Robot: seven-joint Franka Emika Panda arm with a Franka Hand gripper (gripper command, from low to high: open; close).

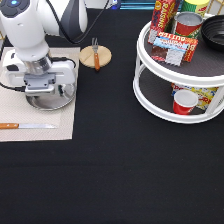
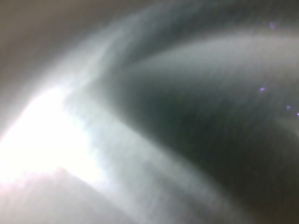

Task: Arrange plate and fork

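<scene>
The silver plate (image 1: 56, 103) lies on a beige placemat (image 1: 65, 125) at the exterior view's left. My gripper (image 1: 42, 94) is right down on the plate, and the hand covers most of it. The wrist view is filled from very close by the plate's shiny metal rim (image 2: 93, 135) and its dark centre. The fork (image 1: 95, 54), with its orange-brown handle and short tines, lies across a round wooden coaster (image 1: 102, 59) at the exterior view's top, apart from the gripper and off the placemat.
A wooden-handled knife (image 1: 25, 126) lies on the placemat near its bottom edge. A white two-tier turntable (image 1: 150, 95) at the exterior view's right holds cans, snack boxes, a dark bowl and a red cup (image 1: 184, 102).
</scene>
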